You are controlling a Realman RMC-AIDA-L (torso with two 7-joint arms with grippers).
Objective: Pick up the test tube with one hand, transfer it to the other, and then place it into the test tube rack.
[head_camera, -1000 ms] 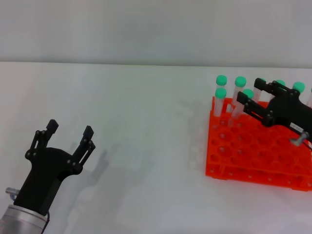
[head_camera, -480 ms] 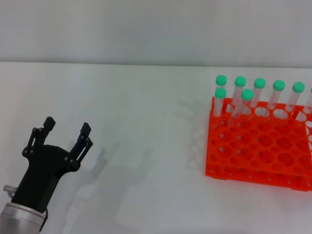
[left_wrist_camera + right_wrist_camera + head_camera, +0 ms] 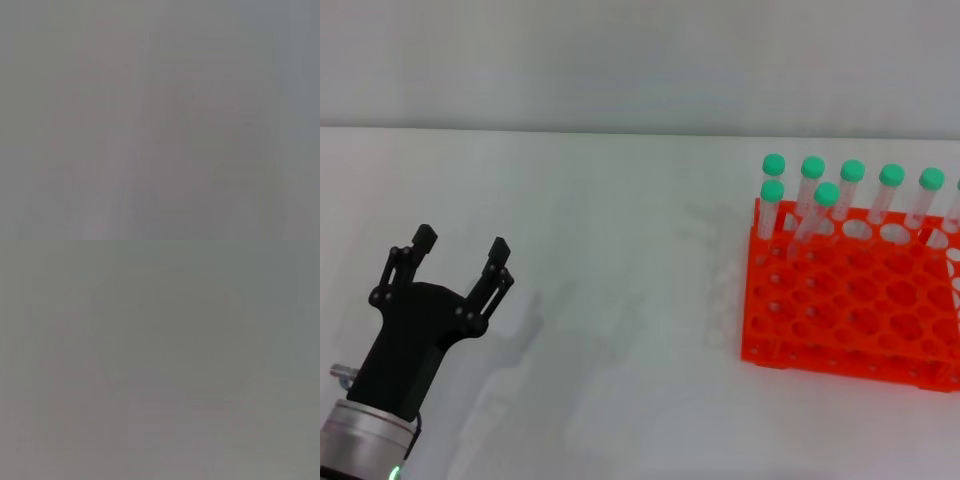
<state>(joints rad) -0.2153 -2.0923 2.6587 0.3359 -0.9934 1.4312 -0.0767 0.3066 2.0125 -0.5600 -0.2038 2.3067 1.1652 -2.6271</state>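
Observation:
The orange test tube rack [image 3: 850,315] stands on the white table at the right in the head view. Several clear test tubes with green caps stand in its back holes; one test tube [image 3: 812,218] leans a little in the second row. My left gripper [image 3: 459,255] is black, open and empty, low at the left over bare table, far from the rack. My right gripper is out of view. Both wrist views show only plain grey.
The white table [image 3: 620,280] runs from my left gripper to the rack, with a grey wall behind. The rack's front rows of holes hold nothing.
My right gripper, which hovered over the rack's back tubes a second ago, has withdrawn out of view. My left gripper has shifted only slightly.

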